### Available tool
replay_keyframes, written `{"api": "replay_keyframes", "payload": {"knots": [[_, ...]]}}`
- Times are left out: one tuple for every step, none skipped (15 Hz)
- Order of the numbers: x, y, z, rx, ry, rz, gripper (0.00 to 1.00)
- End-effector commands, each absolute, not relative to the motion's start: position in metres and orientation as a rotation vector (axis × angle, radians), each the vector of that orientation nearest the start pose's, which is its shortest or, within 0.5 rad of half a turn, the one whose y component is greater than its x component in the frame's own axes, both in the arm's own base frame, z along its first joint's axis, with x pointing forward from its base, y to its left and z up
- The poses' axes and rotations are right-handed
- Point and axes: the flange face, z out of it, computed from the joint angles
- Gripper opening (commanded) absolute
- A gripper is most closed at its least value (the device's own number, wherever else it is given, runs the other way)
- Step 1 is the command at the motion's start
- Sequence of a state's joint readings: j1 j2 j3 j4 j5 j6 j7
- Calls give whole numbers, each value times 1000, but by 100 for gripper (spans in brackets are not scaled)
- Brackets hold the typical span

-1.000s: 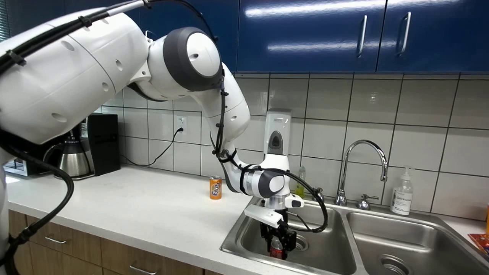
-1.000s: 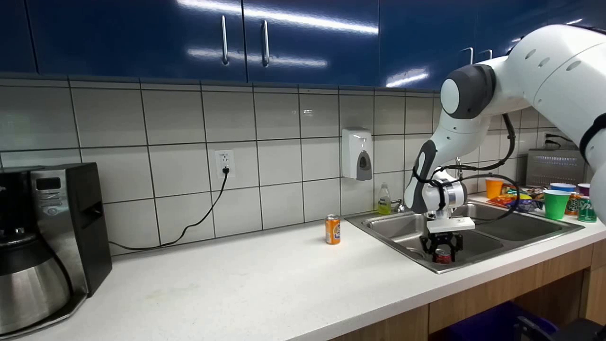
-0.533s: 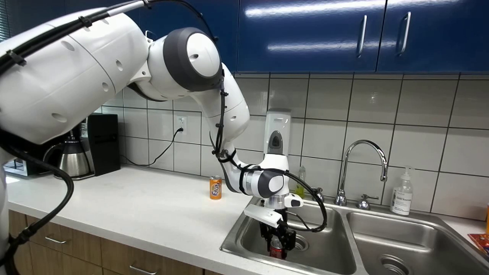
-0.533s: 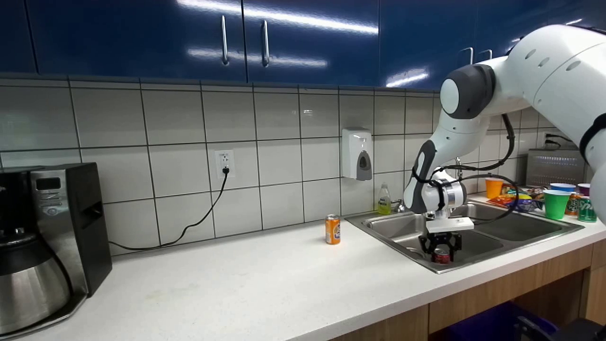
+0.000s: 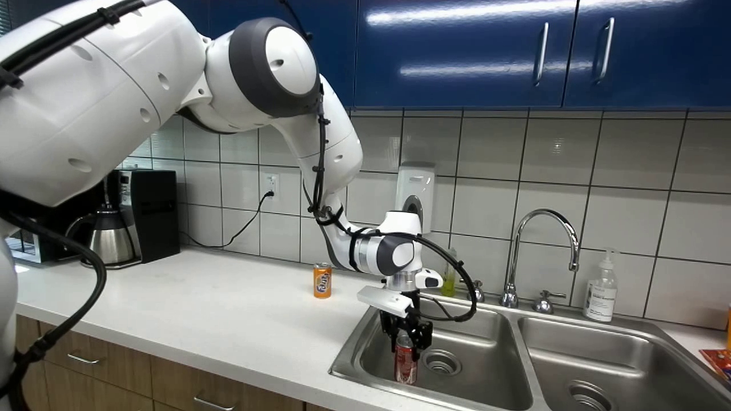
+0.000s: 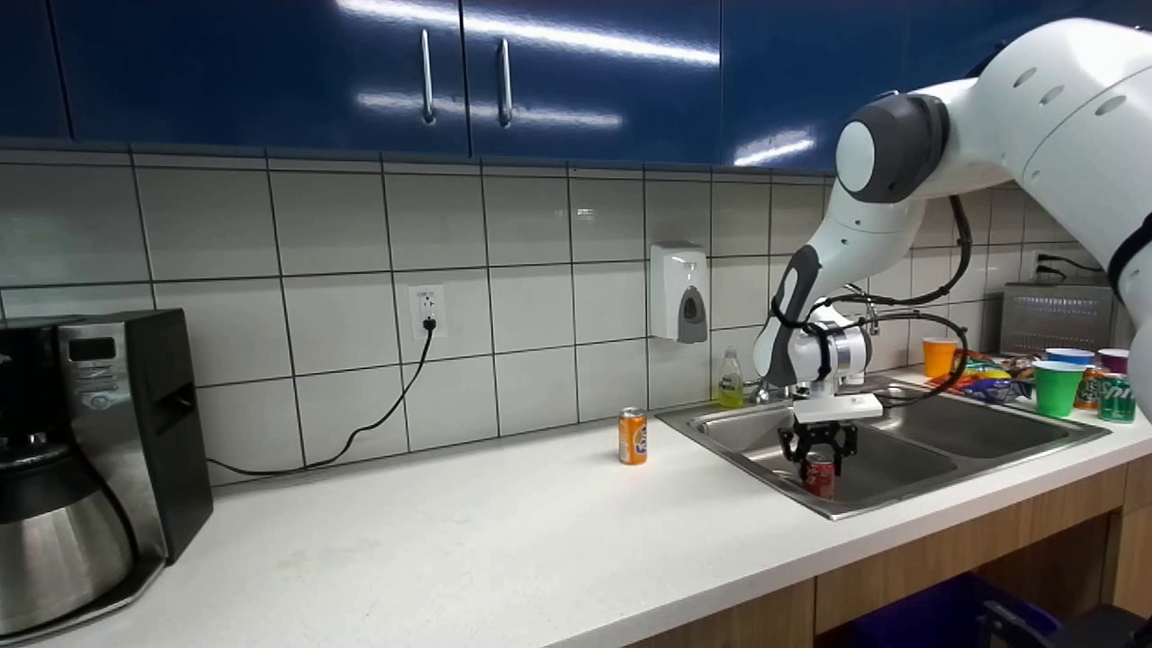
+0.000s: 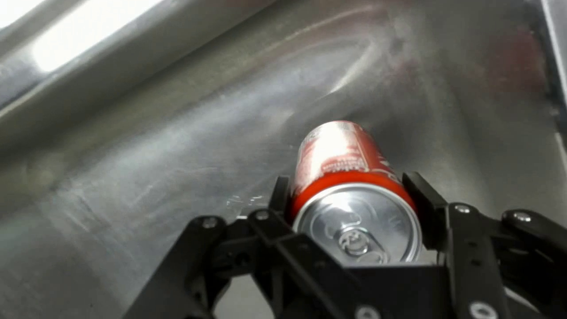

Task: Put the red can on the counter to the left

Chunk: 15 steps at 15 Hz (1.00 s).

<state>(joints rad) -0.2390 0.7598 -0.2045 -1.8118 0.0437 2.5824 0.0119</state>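
The hand (image 7: 350, 195) is pointing down into the sink (image 5: 526, 359), near the worktop's (image 5: 200, 308) front edge. It is pinching the red can (image 5: 406, 365).

In both exterior views you look from above the white counter (image 6: 405, 549) toward the tiled backsplash (image 5: 491, 145), and both take in the orange Fanta can (image 5: 322, 281) and the wall-mounted soap dispenser (image 6: 679, 292). In an exterior view you have the stainless steel double sink (image 5: 525, 354) close at lower right; in an exterior view the coffee maker (image 6: 148, 450) is close at left and the sink farther off. Your wrist view looks steeply down into the sink from very near, past the Robotiq gripper (image 7: 347, 190) onto the red can (image 7: 354, 195), which both exterior views also show.
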Motion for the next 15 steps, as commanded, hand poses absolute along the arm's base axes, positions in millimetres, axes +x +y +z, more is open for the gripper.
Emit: {"api": "replay_keyframes", "payload": {"knots": [[576,-253,178,-3169,700,-34,40],[574,-249,189,-3169,697,-43,40],[571,-246,197,-3166,695,-50,40],[568,-243,206,-3165,693,-53,40],[564,-241,214,-3162,692,-56,40],[559,-239,223,-3160,693,-60,40],[554,-237,230,-3156,692,-65,40],[550,-235,238,-3154,693,-68,40],[545,-233,246,-3151,694,-76,40],[541,-231,254,-3149,692,-78,40],[536,-228,263,-3146,688,-83,40],[531,-225,270,-3142,686,-84,40],[527,-222,278,-3138,684,-83,40],[523,-218,284,-3137,677,-83,40],[520,-213,289,-3137,664,-81,40]]}}
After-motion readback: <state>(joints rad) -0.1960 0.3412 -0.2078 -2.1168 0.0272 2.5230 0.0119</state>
